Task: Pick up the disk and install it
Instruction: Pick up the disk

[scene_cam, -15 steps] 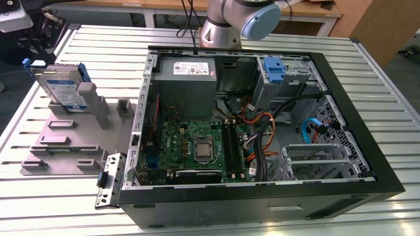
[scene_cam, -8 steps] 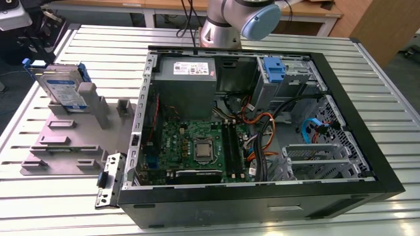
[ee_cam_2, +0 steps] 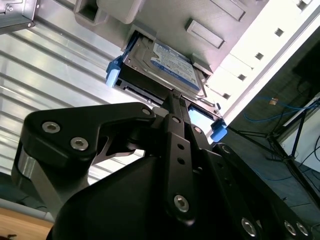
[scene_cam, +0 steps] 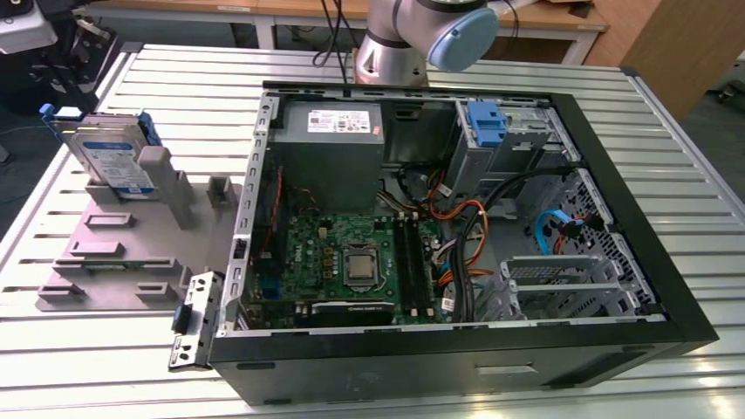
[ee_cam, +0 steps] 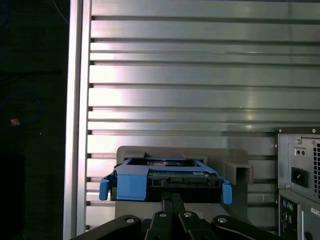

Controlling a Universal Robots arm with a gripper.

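Observation:
The disk is a silver drive with a white-and-blue label in a blue carrier frame. It stands on edge in a grey holder at the exterior view's left, beside the open computer case. Both wrist views look along my gripper toward the disk. The black fingers lie together, shut, with nothing between them. Their tips point at the disk's near edge, a short way off it.
The case lies on a slatted metal table, its motherboard and cables exposed. Inside are a grey power-supply box and a blue plastic latch on the drive bay. The arm's base stands behind the case.

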